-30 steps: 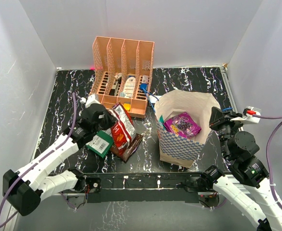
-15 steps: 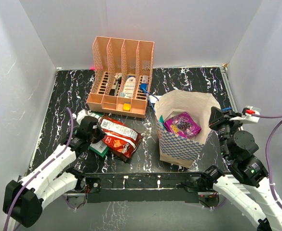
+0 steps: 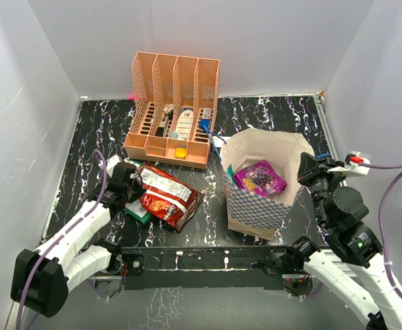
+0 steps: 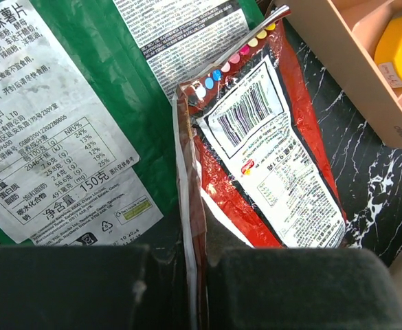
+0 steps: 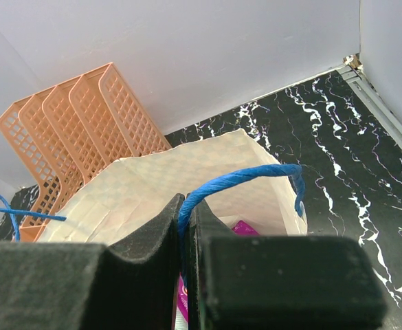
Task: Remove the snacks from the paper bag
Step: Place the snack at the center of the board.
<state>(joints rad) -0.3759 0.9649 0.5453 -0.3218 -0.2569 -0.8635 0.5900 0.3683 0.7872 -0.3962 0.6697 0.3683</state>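
The blue-and-white checkered paper bag stands open at centre right, with a purple packet inside. My right gripper is shut on the bag's blue handle at its right rim; the cream inside and a bit of the purple packet show below. My left gripper is shut on the edge of a red packet, which lies flat on the table. In the left wrist view the gripper pinches the seam of the red packet, next to a green packet. The green packet and a dark brown packet lie partly under the red one.
An orange perforated file rack with small items stands at the back, close behind the packets; its edge and a yellow item show in the left wrist view. White walls enclose the black marbled table.
My left gripper has come down and moved left, laying the red packet from upright to flat on the table beside the green one. The right arm and the bag have not moved.
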